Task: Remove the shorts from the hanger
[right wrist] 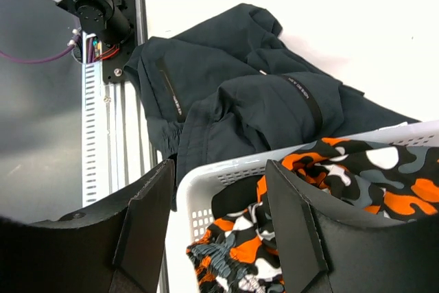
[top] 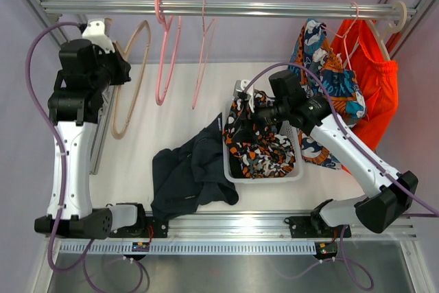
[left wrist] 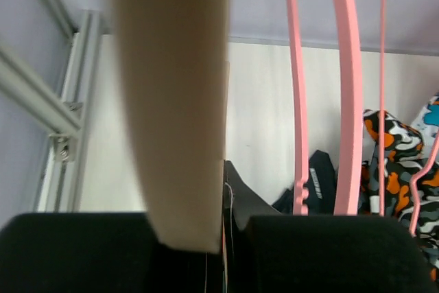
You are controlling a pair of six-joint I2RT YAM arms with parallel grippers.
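Left arm (top: 72,162) upright, left end effector (top: 116,70) high, closure unclear; right end effector (right wrist: 219,169) low, fingers (right wrist: 147,217) spread.

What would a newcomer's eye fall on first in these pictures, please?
A bright orange garment hangs at the right end of the rail, beside a blue patterned garment. Mid-table, camouflage shorts fill a white basket below the right gripper's open jaws, with dark shorts heaped just left. The left gripper clamps a tan hanger.
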